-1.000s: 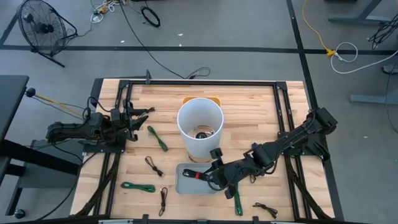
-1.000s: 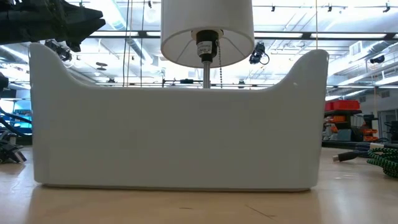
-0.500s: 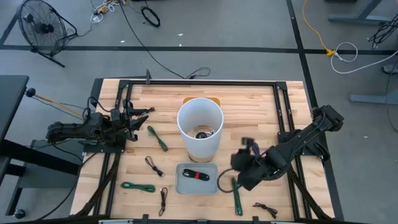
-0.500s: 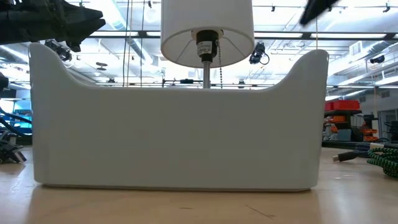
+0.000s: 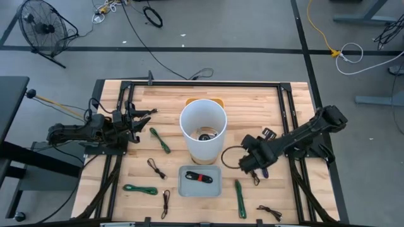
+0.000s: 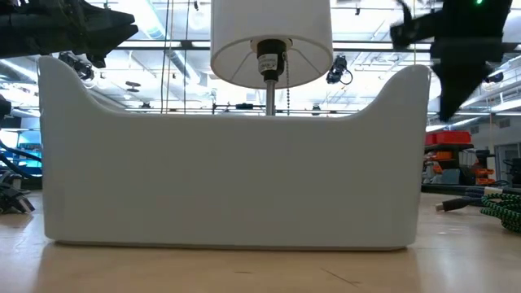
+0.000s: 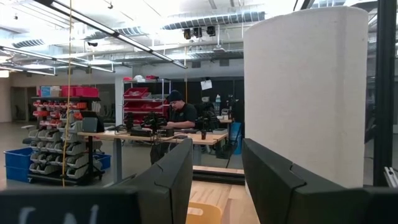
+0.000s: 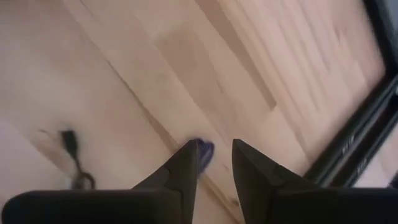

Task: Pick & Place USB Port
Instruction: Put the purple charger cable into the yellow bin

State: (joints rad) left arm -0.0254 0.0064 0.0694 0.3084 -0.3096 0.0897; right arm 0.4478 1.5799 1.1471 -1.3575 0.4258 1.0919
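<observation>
The right gripper [image 5: 247, 162], slightly parted and empty, hovers lower right; the nearest green braided USB cable [image 5: 240, 198] lies lengthwise just below it.

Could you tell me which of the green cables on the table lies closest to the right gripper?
The green cable just right of the grey tray, below the right gripper; the others lie left of the white lampshade.
</observation>
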